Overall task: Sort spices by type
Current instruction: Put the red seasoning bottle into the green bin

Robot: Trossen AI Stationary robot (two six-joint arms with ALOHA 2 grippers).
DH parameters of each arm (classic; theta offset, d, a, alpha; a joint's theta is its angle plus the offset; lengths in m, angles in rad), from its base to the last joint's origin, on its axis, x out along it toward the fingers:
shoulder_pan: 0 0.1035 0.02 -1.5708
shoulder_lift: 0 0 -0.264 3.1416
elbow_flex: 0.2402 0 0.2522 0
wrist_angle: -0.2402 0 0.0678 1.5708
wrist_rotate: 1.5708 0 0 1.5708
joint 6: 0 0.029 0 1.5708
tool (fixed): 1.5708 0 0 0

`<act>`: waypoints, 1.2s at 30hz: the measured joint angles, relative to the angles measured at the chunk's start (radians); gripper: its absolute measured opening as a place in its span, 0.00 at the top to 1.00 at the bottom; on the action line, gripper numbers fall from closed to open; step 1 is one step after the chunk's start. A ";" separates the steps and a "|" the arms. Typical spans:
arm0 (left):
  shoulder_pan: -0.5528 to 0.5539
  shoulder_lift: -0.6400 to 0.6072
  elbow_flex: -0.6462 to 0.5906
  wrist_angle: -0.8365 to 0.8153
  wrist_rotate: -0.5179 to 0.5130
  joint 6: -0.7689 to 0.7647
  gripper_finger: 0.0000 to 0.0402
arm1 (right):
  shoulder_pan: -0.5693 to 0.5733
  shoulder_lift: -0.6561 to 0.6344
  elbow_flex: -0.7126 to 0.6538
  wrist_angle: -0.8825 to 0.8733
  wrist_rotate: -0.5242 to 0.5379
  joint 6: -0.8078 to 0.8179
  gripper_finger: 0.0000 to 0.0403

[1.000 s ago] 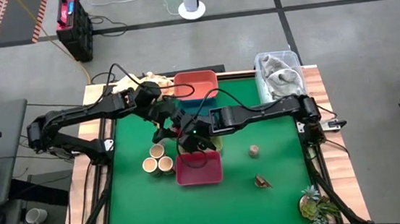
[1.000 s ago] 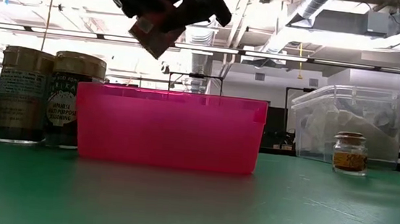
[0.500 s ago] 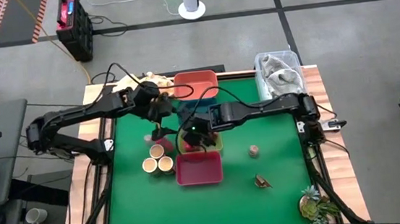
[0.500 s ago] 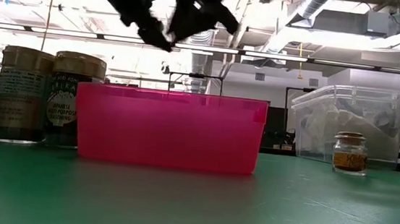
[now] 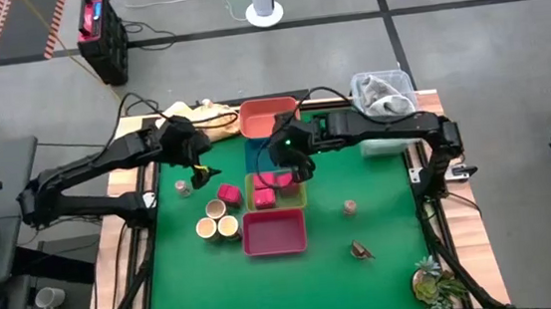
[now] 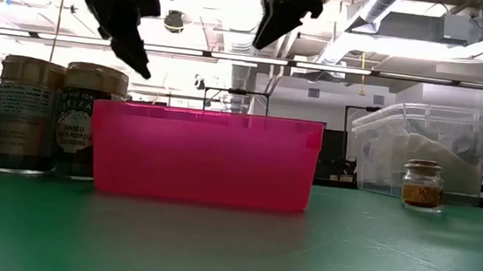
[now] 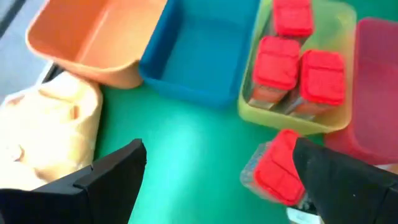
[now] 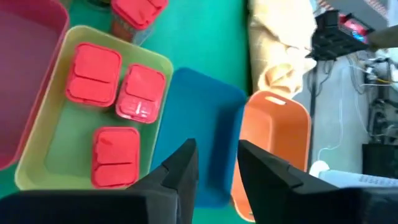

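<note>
Three red-lidded spice containers point(image 8: 118, 118) stand upright inside the yellow-green tray point(image 8: 46, 165) at the table's centre. A fourth red-lidded container point(image 5: 228, 194) lies on the green mat just beside that tray, at its 9 o'clock. Three tan round tubs point(image 5: 217, 219) stand upright and close together at the tray's 8 o'clock. A small jar point(image 5: 349, 207) stands at 4 o'clock, and a dark brown piece point(image 5: 363, 251) lies farther out at 5 o'clock.
</note>
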 joint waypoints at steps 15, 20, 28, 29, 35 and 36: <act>-0.122 0.316 0.127 -0.106 0.078 0.113 0.04 | -0.029 -0.112 -0.255 0.122 -0.005 0.091 0.62; -0.183 0.366 0.175 -0.162 0.075 0.169 0.04 | -0.070 -0.244 -0.424 0.260 -0.004 0.136 0.62; -0.232 0.426 0.182 -0.162 0.027 0.184 0.04 | -0.094 -0.466 -0.701 0.658 -0.003 0.152 0.62; -0.240 0.437 0.182 -0.162 0.025 0.185 0.04 | -0.092 -0.483 -0.724 0.697 -0.003 0.159 0.62; -0.296 0.461 0.182 -0.160 -0.037 0.239 0.04 | -0.091 -0.556 -0.829 0.872 -0.004 0.179 0.62; -0.301 0.461 0.182 -0.159 -0.048 0.246 0.04 | -0.091 -0.560 -0.841 0.884 -0.003 0.178 0.62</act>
